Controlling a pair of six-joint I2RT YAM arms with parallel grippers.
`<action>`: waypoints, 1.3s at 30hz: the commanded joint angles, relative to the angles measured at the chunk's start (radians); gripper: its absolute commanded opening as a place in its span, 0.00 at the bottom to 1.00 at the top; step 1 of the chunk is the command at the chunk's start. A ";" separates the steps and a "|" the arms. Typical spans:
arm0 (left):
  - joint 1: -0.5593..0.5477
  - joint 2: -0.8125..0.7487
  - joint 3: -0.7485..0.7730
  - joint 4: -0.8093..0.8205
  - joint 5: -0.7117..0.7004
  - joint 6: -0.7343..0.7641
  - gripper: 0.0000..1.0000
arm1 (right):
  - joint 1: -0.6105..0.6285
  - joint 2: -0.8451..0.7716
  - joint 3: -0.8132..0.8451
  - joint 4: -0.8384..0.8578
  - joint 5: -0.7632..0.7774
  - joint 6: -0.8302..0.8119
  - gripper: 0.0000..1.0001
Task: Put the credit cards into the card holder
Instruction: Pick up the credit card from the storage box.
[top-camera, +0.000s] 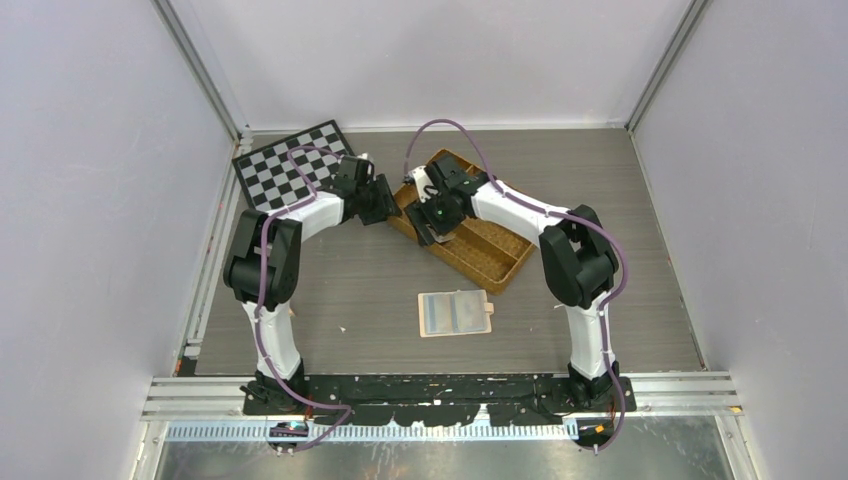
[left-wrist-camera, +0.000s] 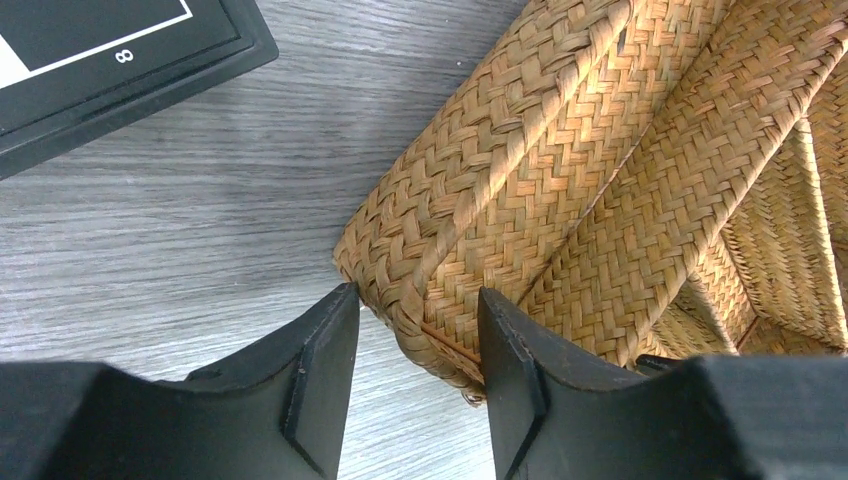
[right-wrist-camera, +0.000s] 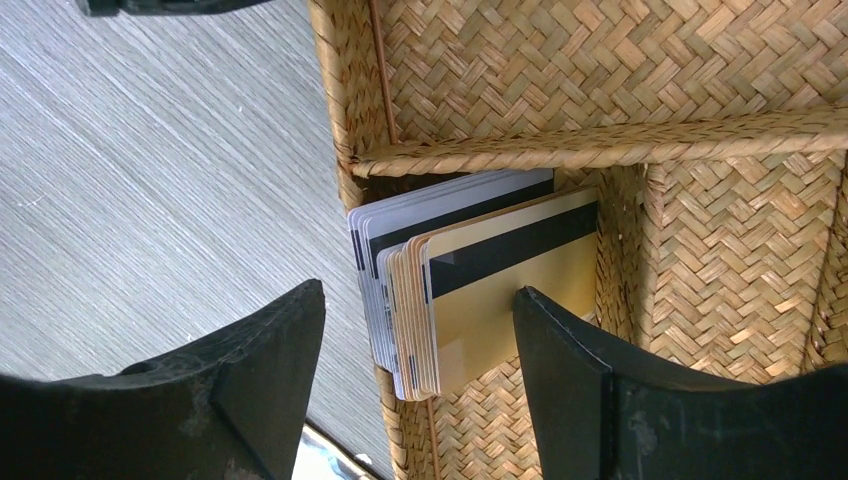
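The credit cards (right-wrist-camera: 470, 280) stand on edge as a stack in a corner compartment of the wicker tray (right-wrist-camera: 560, 70): several white-grey and tan-gold cards with black stripes. My right gripper (right-wrist-camera: 418, 292) is open around them, with one finger outside the tray wall over the table and the other inside, by the gold card. My left gripper (left-wrist-camera: 417, 300) is open and straddles the tray's corner (left-wrist-camera: 420, 290); a strip of table shows beside one finger. The card holder (top-camera: 455, 313) lies open and flat on the table, nearer the arm bases. From above, both grippers (top-camera: 388, 208) (top-camera: 435, 222) meet at the tray's left end.
The wicker tray (top-camera: 490, 250) lies diagonally across the table's middle, divided into compartments. A black-and-white chessboard (top-camera: 290, 165) sits at the back left, and its dark edge (left-wrist-camera: 120, 90) is close to my left gripper. Walls enclose the table on three sides.
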 joint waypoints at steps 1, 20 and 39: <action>0.004 -0.009 0.022 0.015 0.007 0.001 0.47 | 0.022 -0.025 0.040 -0.026 -0.039 -0.008 0.73; 0.003 -0.005 0.013 0.022 0.021 -0.004 0.45 | 0.023 -0.086 0.061 -0.039 -0.107 0.035 0.62; 0.004 -0.044 0.017 -0.005 0.012 0.026 0.47 | 0.025 -0.124 0.077 -0.048 -0.018 0.025 0.15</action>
